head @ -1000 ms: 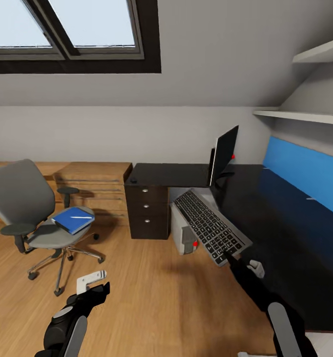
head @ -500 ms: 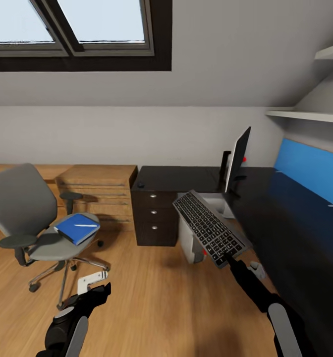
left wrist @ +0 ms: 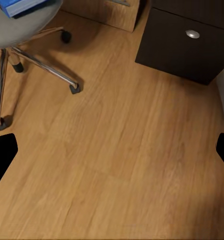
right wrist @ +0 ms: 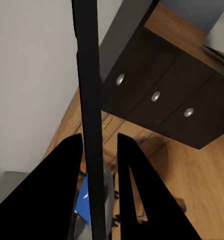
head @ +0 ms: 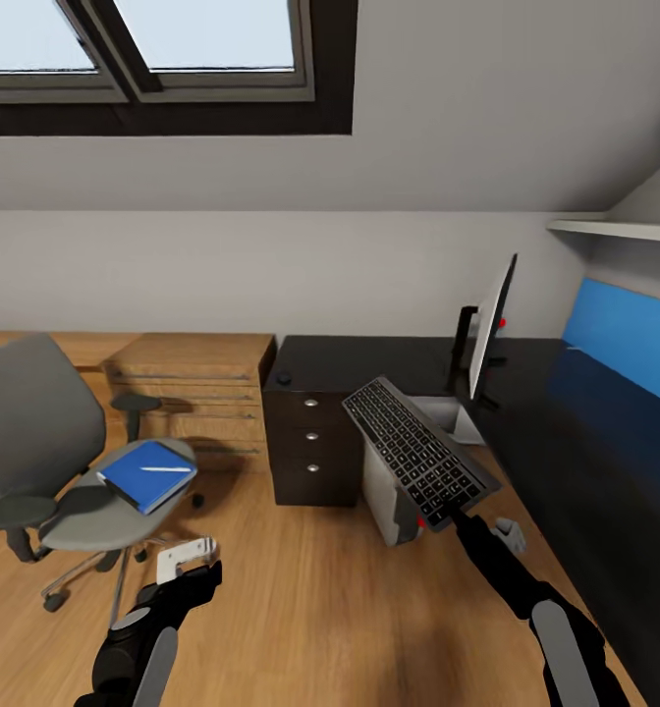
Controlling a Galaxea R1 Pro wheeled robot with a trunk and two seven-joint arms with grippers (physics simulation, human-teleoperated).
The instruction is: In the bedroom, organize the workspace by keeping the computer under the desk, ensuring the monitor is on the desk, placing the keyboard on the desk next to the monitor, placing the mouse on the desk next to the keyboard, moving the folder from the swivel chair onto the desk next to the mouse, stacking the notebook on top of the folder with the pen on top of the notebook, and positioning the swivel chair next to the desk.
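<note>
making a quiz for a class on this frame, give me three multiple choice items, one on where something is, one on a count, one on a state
1. Where does the blue folder lie?
A. on the swivel chair seat
B. on the desk
C. on the floor

2. How many round silver knobs show on the dark drawers in the head view?
A. one
B. three
C. five

3. What is the right gripper doing?
A. hanging open
B. shut on the keyboard
C. resting on the monitor

Answers:
1. A: the folder sits on the grey seat, a white pen on top.
2. B: three knobs in a column.
3. B: its fingers clamp the keyboard's near edge, holding it in the air.
</note>
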